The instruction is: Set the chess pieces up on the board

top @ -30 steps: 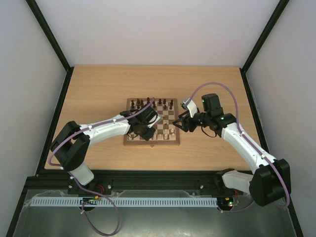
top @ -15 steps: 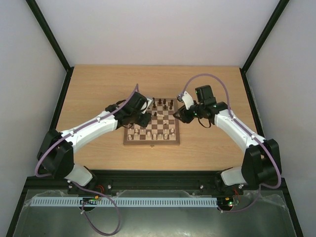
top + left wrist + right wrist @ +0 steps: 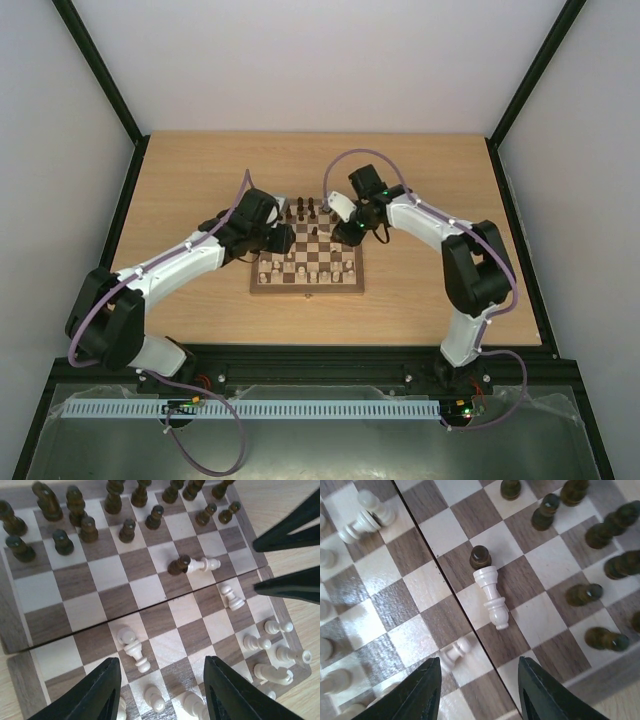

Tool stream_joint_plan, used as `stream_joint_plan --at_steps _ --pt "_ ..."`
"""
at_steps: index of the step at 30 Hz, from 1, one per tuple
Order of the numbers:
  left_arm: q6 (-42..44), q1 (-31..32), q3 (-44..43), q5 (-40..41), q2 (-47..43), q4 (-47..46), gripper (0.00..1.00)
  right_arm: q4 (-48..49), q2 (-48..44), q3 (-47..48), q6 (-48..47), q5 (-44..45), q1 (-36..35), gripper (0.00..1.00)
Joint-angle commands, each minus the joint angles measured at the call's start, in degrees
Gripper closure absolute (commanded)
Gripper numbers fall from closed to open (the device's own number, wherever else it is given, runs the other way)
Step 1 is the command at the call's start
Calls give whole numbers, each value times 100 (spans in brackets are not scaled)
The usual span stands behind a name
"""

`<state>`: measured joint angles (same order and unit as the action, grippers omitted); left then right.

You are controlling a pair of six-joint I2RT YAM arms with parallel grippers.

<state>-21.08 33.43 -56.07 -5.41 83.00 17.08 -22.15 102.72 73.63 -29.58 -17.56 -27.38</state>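
Table (image 3: 200, 180): board (image 3: 308, 289) at centre of the top view. Left gripper (image 3: 162, 662) over the board's upper left, right gripper (image 3: 479, 662) over its upper right. Both have jaws apart, nothing between. Dark pieces (image 3: 127, 530) fill the upper rows, cream pieces (image 3: 126, 636) the lower. Toppled cream piece (image 3: 491, 597) lies against a dark pawn (image 3: 481, 556), mid-frame in the right wrist view.

1 board (image 3: 305, 288); 16 dark pieces (image 3: 127, 530); cream pieces (image 3: 230, 597) partly hidden, uncounted

Light wood tabletop (image 3: 200, 180) filled the middle and showed at the wrist views' corners. Plain white back wall (image 3: 320, 60) stood behind. Black struts (image 3: 100, 70) slanted up both sides. Black rail (image 3: 300, 355) ran along the near edge, with a white slotted strip (image 3: 300, 409) below it.
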Motion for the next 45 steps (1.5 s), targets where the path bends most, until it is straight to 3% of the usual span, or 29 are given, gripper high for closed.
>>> stream_joint_plan --at_steps 1,14,32,45 --pt "-267 -12 269 -215 -186 -319 53 -186 383 324 -213 347 -202 56" --pt "-451 -138 483 -233 -154 -608 53 -222 1106 916 -273 585 -290 56" --pt "-873 -317 412 -402 432 -1336 55 -512 1187 704 -777 221 -300 90" --pt "-1141 -338 -73 -787 1422 -2018 63 -456 675 512 -768 48 -300 94"
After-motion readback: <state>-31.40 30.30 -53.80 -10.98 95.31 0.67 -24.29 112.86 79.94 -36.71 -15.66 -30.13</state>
